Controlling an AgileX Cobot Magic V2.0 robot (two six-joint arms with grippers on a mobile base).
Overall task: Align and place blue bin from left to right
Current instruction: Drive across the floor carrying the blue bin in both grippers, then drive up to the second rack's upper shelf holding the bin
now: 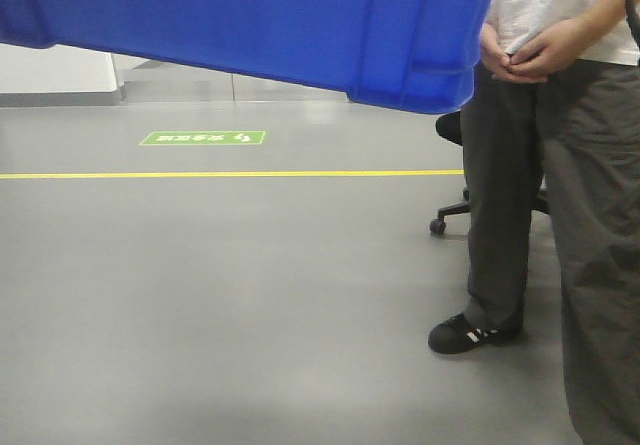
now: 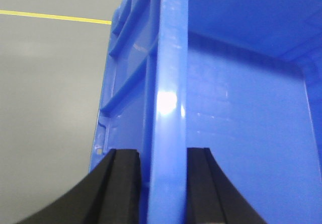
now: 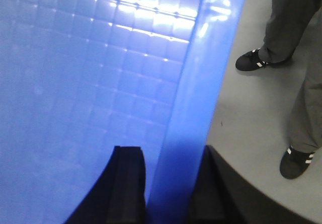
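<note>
We've got the blue bin (image 1: 250, 15) up off the floor. It fills the front view from 10 to 1 o'clock and sags lower on the right side. Our left gripper (image 2: 163, 183) is clamped on its rim wall, one pad each side, at 6 o'clock in the wrist view. Our right gripper (image 3: 168, 189) pinches a rim wall the same way. A person (image 1: 560, 215) stands at 3 o'clock, and a yellow line (image 1: 230, 174) crosses the grey floor.

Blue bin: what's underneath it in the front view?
Below the raised large blue plastic bin: bare grey floor, a yellow floor line and a green floor sign. Its own bulk blocks the top of the view, so most of the wall behind it cannot be seen.
</note>
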